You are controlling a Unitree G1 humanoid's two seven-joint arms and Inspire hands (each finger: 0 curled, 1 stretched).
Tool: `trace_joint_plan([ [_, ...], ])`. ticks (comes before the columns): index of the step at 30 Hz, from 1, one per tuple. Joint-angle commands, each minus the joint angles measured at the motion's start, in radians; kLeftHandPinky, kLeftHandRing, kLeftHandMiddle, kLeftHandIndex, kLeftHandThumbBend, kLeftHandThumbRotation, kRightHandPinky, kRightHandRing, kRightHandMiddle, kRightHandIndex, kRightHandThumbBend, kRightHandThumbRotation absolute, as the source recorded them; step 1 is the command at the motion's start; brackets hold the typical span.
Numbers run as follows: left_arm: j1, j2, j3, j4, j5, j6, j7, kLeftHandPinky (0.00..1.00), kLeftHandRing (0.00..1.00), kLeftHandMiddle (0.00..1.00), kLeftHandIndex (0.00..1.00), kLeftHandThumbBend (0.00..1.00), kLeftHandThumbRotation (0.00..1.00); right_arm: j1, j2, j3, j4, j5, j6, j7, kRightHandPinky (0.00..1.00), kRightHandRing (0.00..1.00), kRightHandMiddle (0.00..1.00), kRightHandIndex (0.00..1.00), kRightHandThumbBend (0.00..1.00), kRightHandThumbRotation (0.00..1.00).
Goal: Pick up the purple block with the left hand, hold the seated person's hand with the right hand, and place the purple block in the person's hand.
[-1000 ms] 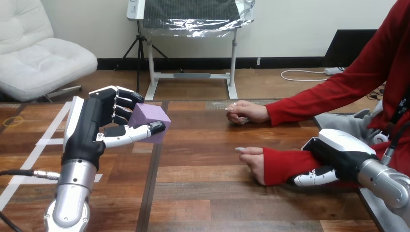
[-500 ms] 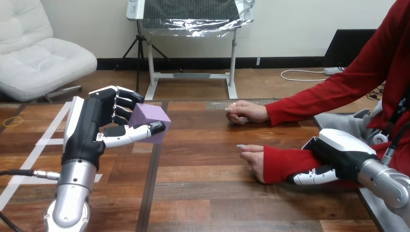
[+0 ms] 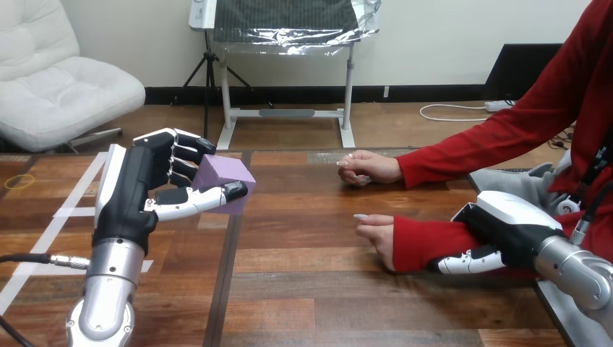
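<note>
Here, the left hand (image 3: 134, 189) grips the purple block (image 3: 224, 172) above the table (image 3: 325, 289); the right hand (image 3: 506, 225) clasps the person's red-sleeved forearm (image 3: 423, 242).

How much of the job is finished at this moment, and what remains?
Done: the small purple cube-shaped block is off the wooden table, pinched in the left hand between fingers and thumb. In hand: the right hand grips the person's red-sleeved forearm, behind the person's nearer hand. Left: carry the block across and place it in that hand; they are far apart.
</note>
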Motion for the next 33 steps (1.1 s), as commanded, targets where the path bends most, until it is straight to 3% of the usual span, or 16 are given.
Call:
trace_joint_plan([
  [1,-0.053,0.0,0.015,-0.01,-0.004,-0.017,0.009,0.34,0.39,0.42,0.42,0.61,0.0,-0.132,-0.003,-0.05,-0.043,0.051,0.006,-0.003,0.26,0.3,0.35,0.34,0.57,0.54],
  [16,-0.059,0.0,0.011,0.004,0.004,-0.027,0.014,0.34,0.39,0.42,0.42,0.62,0.0,-0.135,-0.01,-0.052,-0.058,0.073,-0.01,-0.003,0.27,0.31,0.36,0.37,0.57,0.51],
  [33,-0.061,-0.002,0.006,0.003,0.015,-0.015,0.023,0.33,0.39,0.42,0.42,0.63,0.0,-0.141,-0.021,-0.055,-0.08,0.083,-0.011,0.002,0.25,0.29,0.34,0.33,0.58,0.52],
])
